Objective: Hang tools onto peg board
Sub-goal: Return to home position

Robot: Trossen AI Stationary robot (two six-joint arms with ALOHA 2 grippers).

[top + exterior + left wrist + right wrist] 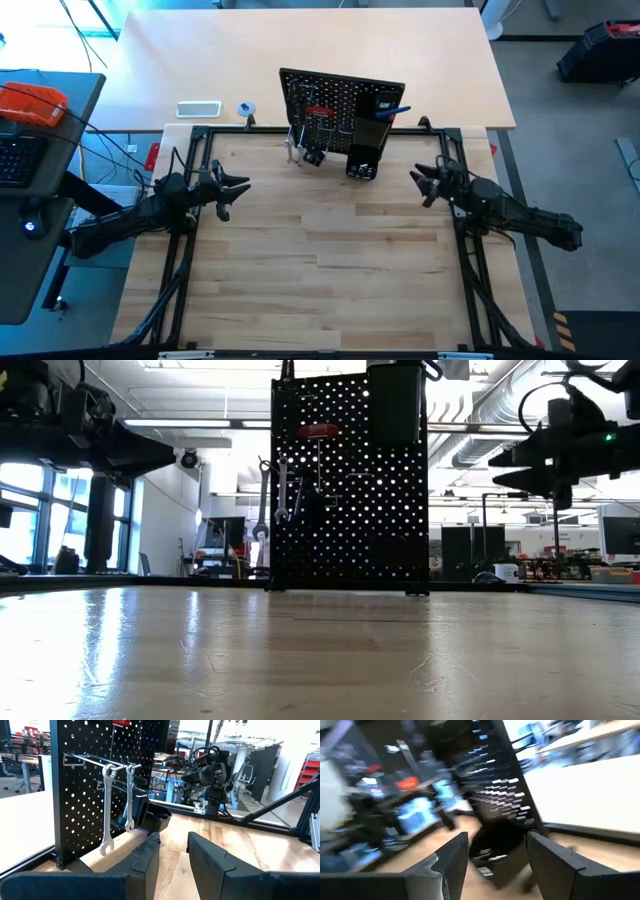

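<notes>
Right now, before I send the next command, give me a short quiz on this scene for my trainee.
1. How many silver wrenches hang on the peg board in the left wrist view?
2. True or false: the right gripper is shut on a tool.
3. Where is the left gripper? A: above the left side of the table, open and holding nothing. B: touching the peg board. C: lying flat on the table.
Key: 1. Two. 2. False; it is open and holds nothing. 3. A.
</notes>
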